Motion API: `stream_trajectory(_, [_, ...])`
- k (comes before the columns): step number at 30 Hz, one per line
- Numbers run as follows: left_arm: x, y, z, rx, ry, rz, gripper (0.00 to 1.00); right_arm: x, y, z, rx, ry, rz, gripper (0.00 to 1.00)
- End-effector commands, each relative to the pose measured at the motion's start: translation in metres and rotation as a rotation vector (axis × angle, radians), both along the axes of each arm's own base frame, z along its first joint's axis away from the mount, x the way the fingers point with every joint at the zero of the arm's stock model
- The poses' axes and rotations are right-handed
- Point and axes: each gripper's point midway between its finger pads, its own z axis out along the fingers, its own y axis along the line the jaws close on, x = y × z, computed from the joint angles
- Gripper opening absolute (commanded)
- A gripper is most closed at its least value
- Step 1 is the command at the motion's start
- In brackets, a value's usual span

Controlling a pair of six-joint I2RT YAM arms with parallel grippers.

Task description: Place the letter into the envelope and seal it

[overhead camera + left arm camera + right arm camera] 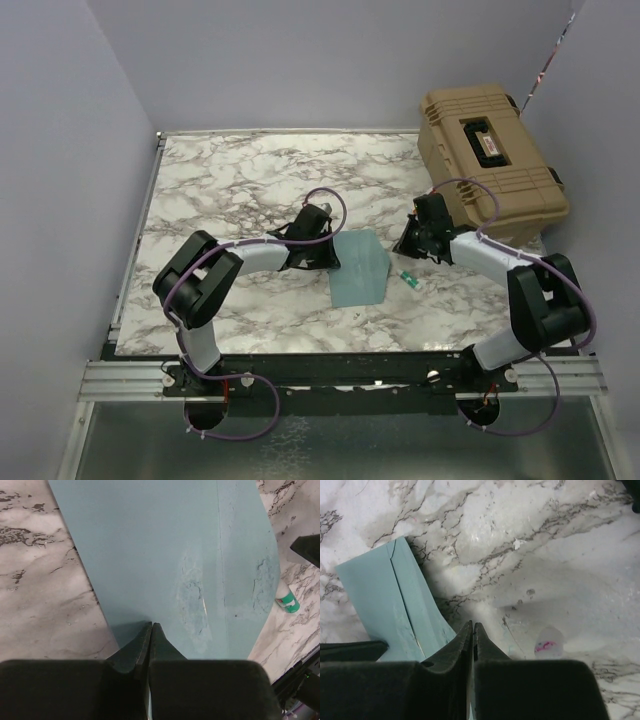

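Observation:
The teal-blue envelope (360,270) lies mid-table between my two arms, and its right side curves out on the marble. In the left wrist view the envelope (165,555) fills the frame. My left gripper (151,625) is shut on its near left edge, with a pale sliver of paper between the fingers. From the right wrist the envelope (385,600) runs in from the left, and my right gripper (473,625) is shut and empty. From above, the left gripper (328,262) and right gripper (402,246) flank the envelope. The letter is out of view.
A small green-and-white tube (407,279) lies on the marble just right of the envelope, also seen as the tube (287,600) from the left wrist. A tan hard case (490,160) stands at the back right. A tiny scrap (360,318) lies near the front.

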Motion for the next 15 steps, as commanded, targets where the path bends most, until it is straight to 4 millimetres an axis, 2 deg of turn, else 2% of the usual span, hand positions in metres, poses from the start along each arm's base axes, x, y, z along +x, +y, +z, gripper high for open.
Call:
stream_trajectory(1, [-0.002,0.011,-0.016,0.073,0.02,0.027,0.0,0.008,0.006,-0.004,-0.017,0.032,0.06,0.06])
stream_trajectory(7, [-0.002,0.017,-0.022,0.117,0.031,0.043,0.0,-0.003,0.029,-0.008,0.067,0.107,0.19,0.06])
stream_trajectory(15, [-0.001,0.023,-0.027,0.149,0.038,0.062,0.0,-0.015,0.063,0.02,0.275,0.078,0.344,0.14])
